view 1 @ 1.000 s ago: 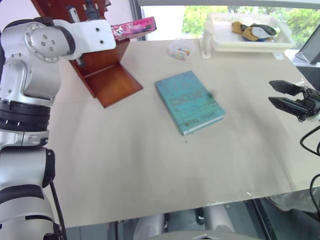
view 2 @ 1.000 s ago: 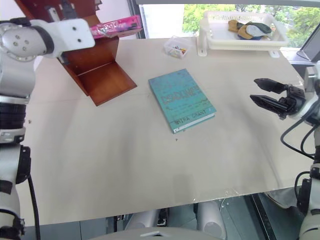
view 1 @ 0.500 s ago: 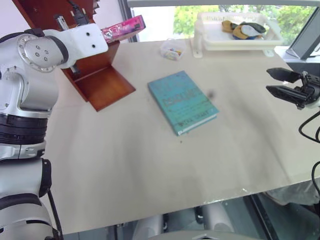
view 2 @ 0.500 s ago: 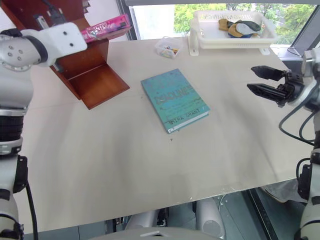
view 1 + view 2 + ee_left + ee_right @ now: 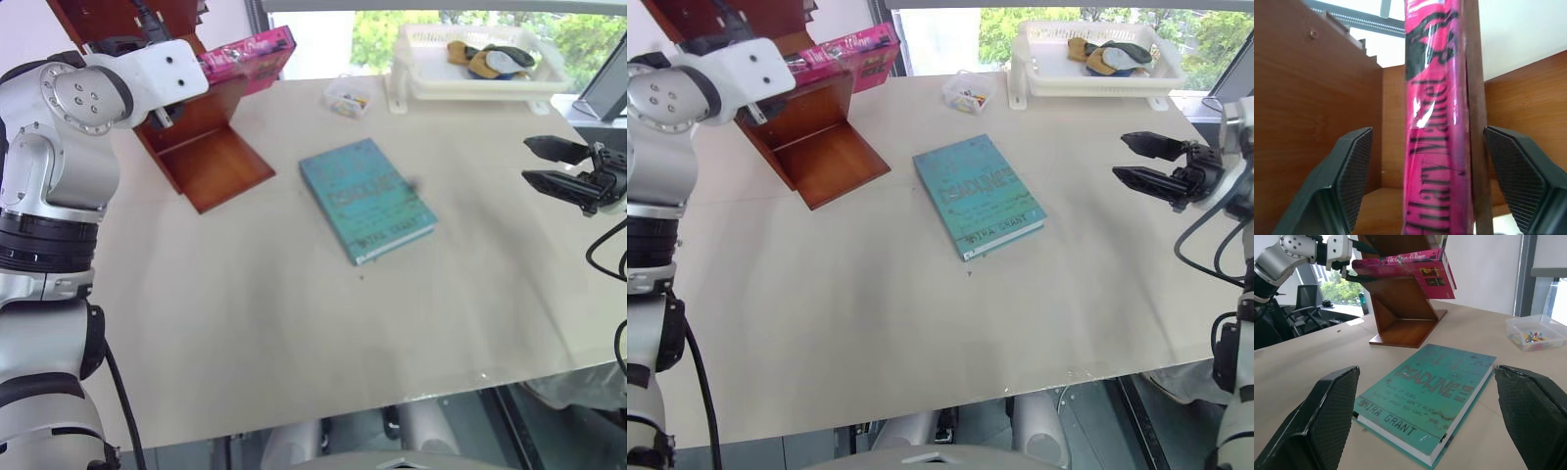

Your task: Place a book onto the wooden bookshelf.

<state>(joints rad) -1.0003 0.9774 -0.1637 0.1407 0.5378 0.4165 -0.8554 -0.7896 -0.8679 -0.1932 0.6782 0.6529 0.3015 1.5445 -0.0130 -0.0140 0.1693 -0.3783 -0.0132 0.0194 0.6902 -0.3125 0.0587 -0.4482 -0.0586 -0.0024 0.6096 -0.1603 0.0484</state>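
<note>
The left gripper is raised at the wooden bookshelf, its two black fingers spread wide on either side of the pink book, with a clear gap between each pad and the book, so it is not pinching it. The pink book lies flat on a board of the bookshelf, its far end jutting out past the shelf's edge over the table. The bookshelf, reddish-brown with a slanted side panel, stands at the table's far left corner. The right gripper hangs in the air over the table's right side, its fingers parted and holding nothing. A teal-green book lies flat near the middle of the table, well apart from both grippers. Beyond it, near the far edge, sit a small clear box and a white tray holding some cloth items.
</note>
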